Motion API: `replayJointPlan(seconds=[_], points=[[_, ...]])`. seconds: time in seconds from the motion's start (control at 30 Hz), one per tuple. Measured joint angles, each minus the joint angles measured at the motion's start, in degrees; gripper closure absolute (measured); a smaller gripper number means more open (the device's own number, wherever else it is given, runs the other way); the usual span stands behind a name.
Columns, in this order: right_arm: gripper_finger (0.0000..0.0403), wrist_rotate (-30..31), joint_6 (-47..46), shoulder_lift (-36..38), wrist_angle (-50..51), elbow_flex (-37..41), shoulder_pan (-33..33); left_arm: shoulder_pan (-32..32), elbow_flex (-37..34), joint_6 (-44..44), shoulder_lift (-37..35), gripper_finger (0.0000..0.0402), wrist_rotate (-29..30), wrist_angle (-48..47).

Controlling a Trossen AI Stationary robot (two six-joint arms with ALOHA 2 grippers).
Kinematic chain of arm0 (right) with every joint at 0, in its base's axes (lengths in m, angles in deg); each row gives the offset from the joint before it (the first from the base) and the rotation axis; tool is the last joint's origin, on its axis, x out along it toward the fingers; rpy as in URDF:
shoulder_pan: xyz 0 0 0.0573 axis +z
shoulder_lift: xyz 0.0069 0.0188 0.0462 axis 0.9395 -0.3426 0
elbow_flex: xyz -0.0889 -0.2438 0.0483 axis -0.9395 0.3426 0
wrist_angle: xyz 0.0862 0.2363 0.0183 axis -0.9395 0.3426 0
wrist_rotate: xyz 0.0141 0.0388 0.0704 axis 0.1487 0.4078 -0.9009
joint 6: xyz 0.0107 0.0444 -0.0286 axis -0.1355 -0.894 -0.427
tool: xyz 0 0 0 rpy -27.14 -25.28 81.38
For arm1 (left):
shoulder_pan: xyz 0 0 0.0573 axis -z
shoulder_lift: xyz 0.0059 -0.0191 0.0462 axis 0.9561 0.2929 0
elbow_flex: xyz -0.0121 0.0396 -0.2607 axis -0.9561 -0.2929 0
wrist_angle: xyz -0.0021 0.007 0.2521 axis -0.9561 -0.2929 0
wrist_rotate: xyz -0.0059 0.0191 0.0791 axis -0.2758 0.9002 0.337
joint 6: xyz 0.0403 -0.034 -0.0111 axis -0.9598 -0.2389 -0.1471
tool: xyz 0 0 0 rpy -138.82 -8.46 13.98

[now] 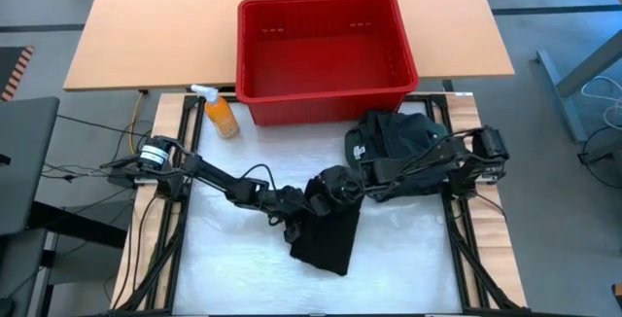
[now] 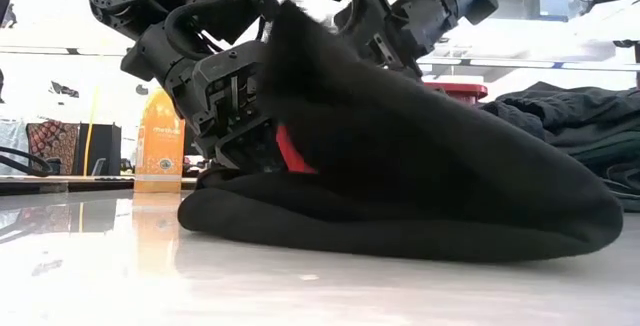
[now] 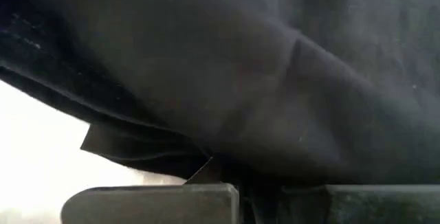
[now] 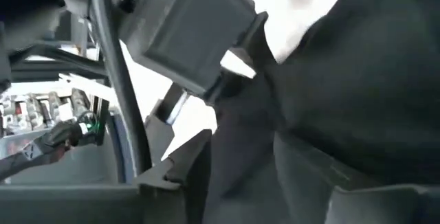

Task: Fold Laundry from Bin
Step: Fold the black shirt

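A black garment [image 1: 328,237] lies on the white table at the centre, and its far edge [image 2: 300,46] is raised off the table to both grippers. My left gripper [image 1: 309,200] reaches in from the left and is shut on it. My right gripper [image 1: 352,189] comes from the right, its fingers apart with black cloth [image 4: 240,162] between them. More dark laundry [image 1: 398,142] lies heaped at the right, just in front of the red bin [image 1: 321,2]. My left gripper pinches the black garment at its raised far edge [image 3: 227,165], slanting down from the table's left. Cloth drapes over the fingers [image 3: 151,200] and hides how many layers they have. The garment's near part [image 2: 400,221] rests on the table. My right gripper's fingers [image 4: 172,179] stand apart around a fold of the same cloth; I cannot tell whether they touch it.
An orange spray bottle [image 1: 220,113] stands left of the bin, near the table's far left corner. The bin stands against the table's far edge. Bare white table [image 1: 233,259] lies to the near left and near right of the garment.
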Motion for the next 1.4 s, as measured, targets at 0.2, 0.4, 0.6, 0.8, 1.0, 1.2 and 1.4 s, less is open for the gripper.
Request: replayJointPlan(seconds=[0.2,0.4,0.6,0.8,1.0,1.2,1.4], points=[[0.0210,-0.2,1.1,1.9,10.3,-5.0,-0.1,-1.0,0.0,-1.8,0.0,0.0402,-0.2,0.1],[0.0222,3.8,2.7,5.1,22.4,-8.7,6.2,-2.5,0.0,-2.8,0.0,0.0401,-3.8,0.3],[0.0236,22.2,-3.7,6.6,24.2,-8.0,20.6,-4.7,-0.1,-3.0,-0.9,0.0401,-11.1,0.0],[0.0270,38.2,-4.8,2.7,12.4,-3.1,27.5,-5.3,-0.1,-4.3,-1.0,0.0402,-20.4,-0.5],[0.0306,42.8,1.6,-2.9,-0.8,1.3,27.1,-6.0,-0.1,-10.2,-11.1,0.0401,-15.1,-17.1],[0.0330,43.8,10.6,-10.2,-14.6,4.8,24.4,-7.1,-0.1,-14.7,-22.8,0.0401,-12.6,-21.4],[0.0357,42.2,15.6,-19.5,-24.3,3.3,21.4,-7.2,0.0,-16.0,-22.6,0.0402,-10.1,-7.9]])
